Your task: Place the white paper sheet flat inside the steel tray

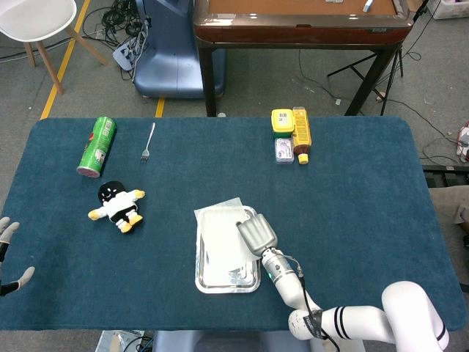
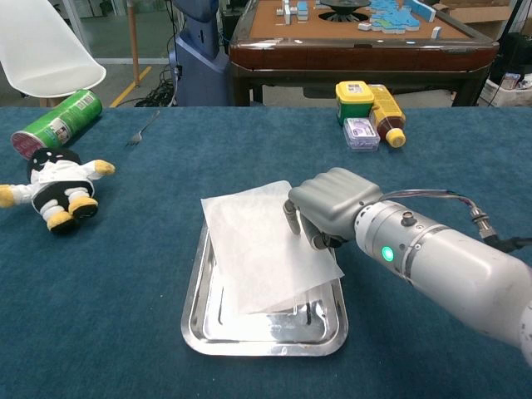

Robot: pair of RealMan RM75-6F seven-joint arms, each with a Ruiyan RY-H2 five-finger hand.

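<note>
Paper sheet (image 2: 262,249) lies tilted over the tray (image 2: 193,320), centre frame, far corner past the rim. Right hand (image 2: 331,206) pinches its right edge. We judge it light, floppy; hold an edge. Left hand (image 1: 6,253), far left, released.

The right hand (image 1: 256,234) rests curled on the white paper sheet (image 1: 221,233) lying over the steel tray (image 1: 227,283), while the left hand (image 1: 7,253) shows at the table's left edge, fingers apart.
</note>
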